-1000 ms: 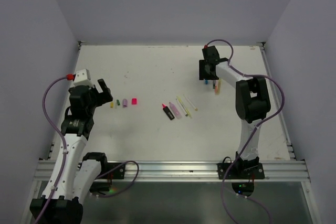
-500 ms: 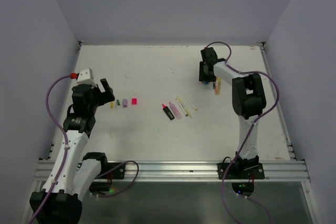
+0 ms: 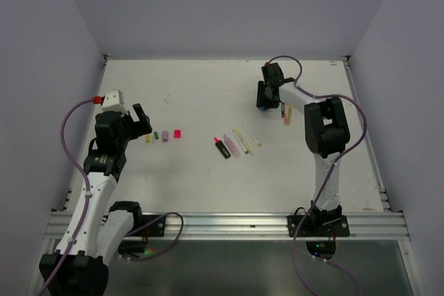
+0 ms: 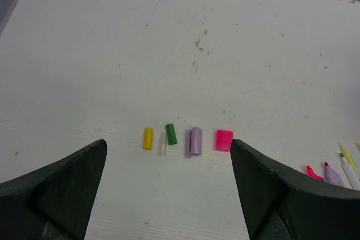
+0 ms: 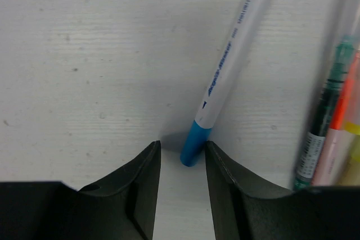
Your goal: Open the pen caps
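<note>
While hovering near the worktop's (image 3: 201, 95) left edge, left gripper (image 4: 167, 142) with jaws spread wide, facing a row of loose pen caps (image 4: 195, 141). Toward the far right corner, right gripper (image 5: 182, 145), jaws narrowly parted astride a white pen's (image 5: 233, 54) blue cap (image 5: 194, 145).

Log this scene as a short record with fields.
loose caps: five in a row, yellow, clear, green, lilac, pink
left fingers: open, facing the loose caps
blue-capped pen: lying flat, blue cap on
right fingers: either side of the blue cap, gap showing on one side
middle pens: grouped mid-table
</note>
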